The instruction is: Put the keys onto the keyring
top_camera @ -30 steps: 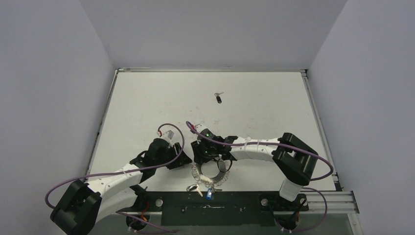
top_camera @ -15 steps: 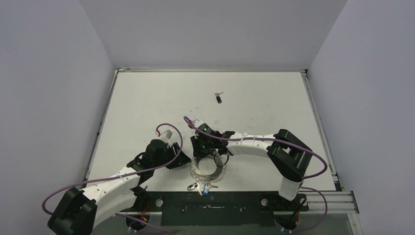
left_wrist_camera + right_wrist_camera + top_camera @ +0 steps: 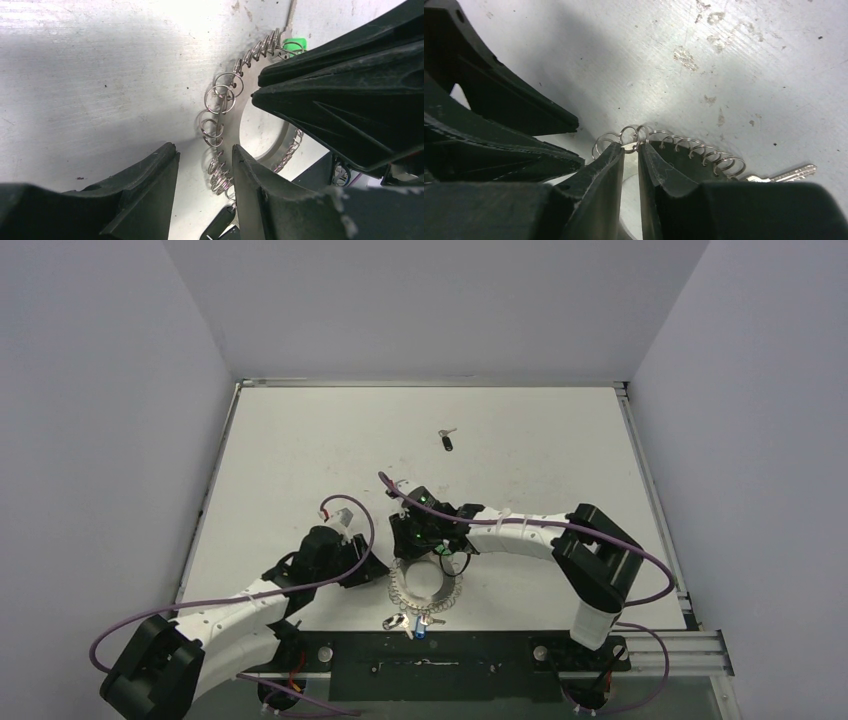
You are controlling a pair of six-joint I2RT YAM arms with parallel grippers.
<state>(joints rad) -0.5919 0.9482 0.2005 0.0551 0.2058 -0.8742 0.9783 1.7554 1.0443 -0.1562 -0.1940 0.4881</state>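
In the top view the keyring (image 3: pixel 425 586) lies flat on the table (image 3: pixel 300 460), close to its near edge and between the two arms. The left gripper (image 3: pixel 377 566) comes at it from 9 o'clock, the right gripper (image 3: pixel 428 554) from 12 o'clock.

In the left wrist view, the left gripper (image 3: pixel 204 150) has its jaws moderately apart. The coiled rim of the keyring (image 3: pixel 216 131) runs down between them, closer to the right-hand finger. A green key head (image 3: pixel 293 45) shows at the ring's far side.

In the right wrist view, the right gripper (image 3: pixel 630 148) has its jaws almost together, with one loop of the keyring (image 3: pixel 674 142) sitting at the tips. That loop is not actually pinched yet. A silver key blade (image 3: pixel 795 173) lies at 3 o'clock.

One black-headed key (image 3: pixel 446 442) lies alone, well apart from the ring at 12 o'clock. A small bunch of keys (image 3: pixel 410 623) hangs at the ring's 6 o'clock edge.
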